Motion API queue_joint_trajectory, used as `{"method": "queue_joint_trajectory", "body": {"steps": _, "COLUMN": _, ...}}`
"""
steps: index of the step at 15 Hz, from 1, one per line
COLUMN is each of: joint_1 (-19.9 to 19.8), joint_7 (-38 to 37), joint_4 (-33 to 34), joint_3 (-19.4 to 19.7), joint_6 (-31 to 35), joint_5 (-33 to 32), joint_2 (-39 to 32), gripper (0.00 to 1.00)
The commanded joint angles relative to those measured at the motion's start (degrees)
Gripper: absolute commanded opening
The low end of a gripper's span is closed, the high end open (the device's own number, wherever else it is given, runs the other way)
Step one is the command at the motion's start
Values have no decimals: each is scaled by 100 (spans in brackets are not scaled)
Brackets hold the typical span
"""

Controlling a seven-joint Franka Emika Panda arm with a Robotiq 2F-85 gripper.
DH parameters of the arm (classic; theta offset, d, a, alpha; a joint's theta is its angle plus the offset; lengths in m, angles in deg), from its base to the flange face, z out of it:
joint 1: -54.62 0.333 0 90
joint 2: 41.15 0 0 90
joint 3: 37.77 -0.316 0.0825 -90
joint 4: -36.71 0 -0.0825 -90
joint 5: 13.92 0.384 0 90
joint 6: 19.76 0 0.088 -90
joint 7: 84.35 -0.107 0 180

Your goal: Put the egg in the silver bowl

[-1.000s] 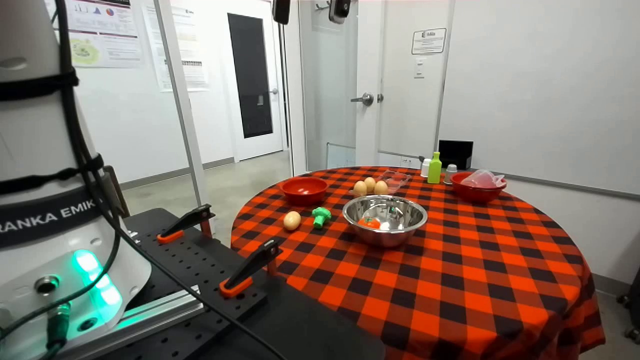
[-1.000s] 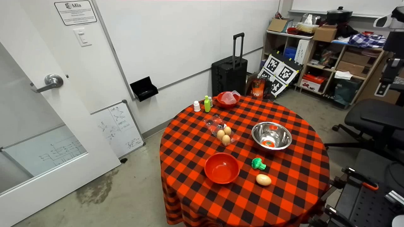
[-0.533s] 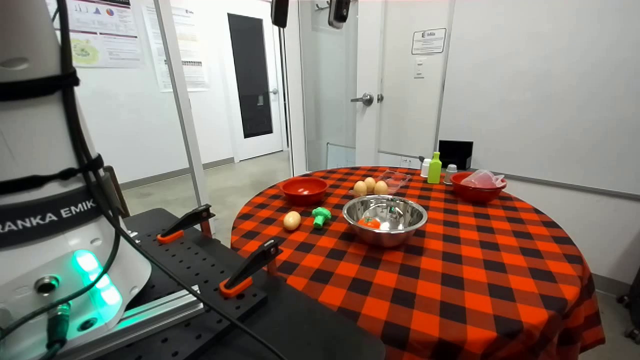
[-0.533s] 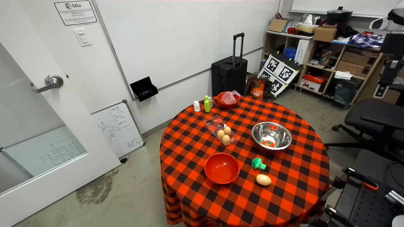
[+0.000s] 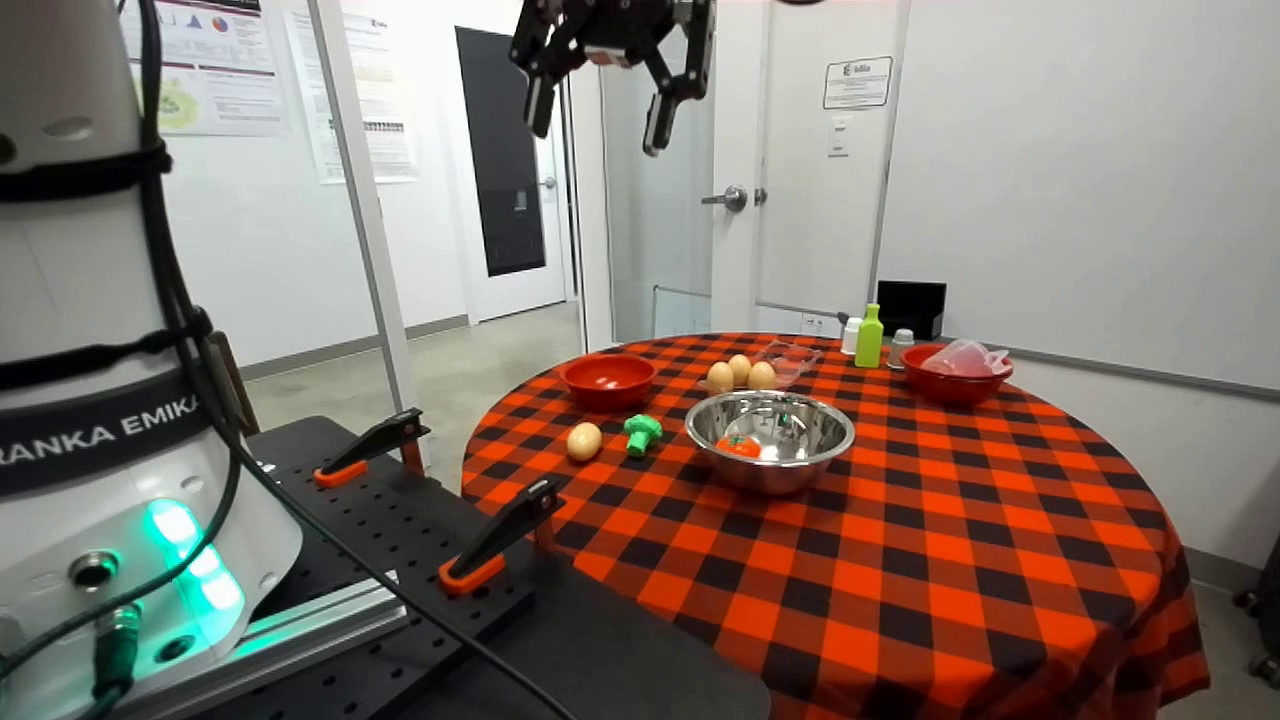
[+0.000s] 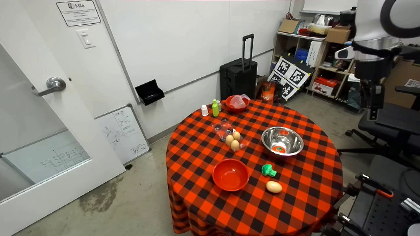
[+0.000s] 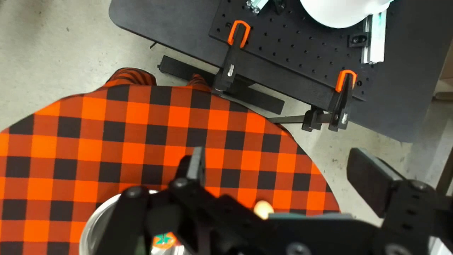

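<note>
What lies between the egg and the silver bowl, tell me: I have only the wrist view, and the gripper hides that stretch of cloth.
Observer: A green broccoli piece lies between the egg and the silver bowl, in both exterior views.
Operator: Report any other eggs on the table.
Observer: Three more eggs sit grouped at a clear carton.
Operator: Check for another bowl near my egg.
Observer: There is one: a red bowl stands near the egg, not touching it.
</note>
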State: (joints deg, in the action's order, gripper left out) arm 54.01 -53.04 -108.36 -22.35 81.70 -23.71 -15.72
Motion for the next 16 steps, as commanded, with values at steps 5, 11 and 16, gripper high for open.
{"method": "queue_joint_trajectory", "body": {"steps": 5, "joint_1": 206, "joint_7": 271, "joint_4": 600, "joint_3": -654, "joint_6": 543, "joint_5": 62, "joint_2": -1847, "gripper": 100}}
{"method": "queue_joint_trajectory", "body": {"steps": 11, "joint_1": 135, "joint_7": 197, "joint_4": 1038, "joint_3": -1087, "joint_6": 1063, "joint_5": 173, "joint_2": -2956, "gripper": 100}}
{"method": "queue_joint_trajectory", "body": {"steps": 16, "joint_1": 91, "joint_7": 227, "joint_4": 1352, "joint_3": -1414, "joint_6": 1302, "joint_5": 522, "joint_2": -3615, "gripper": 100}}
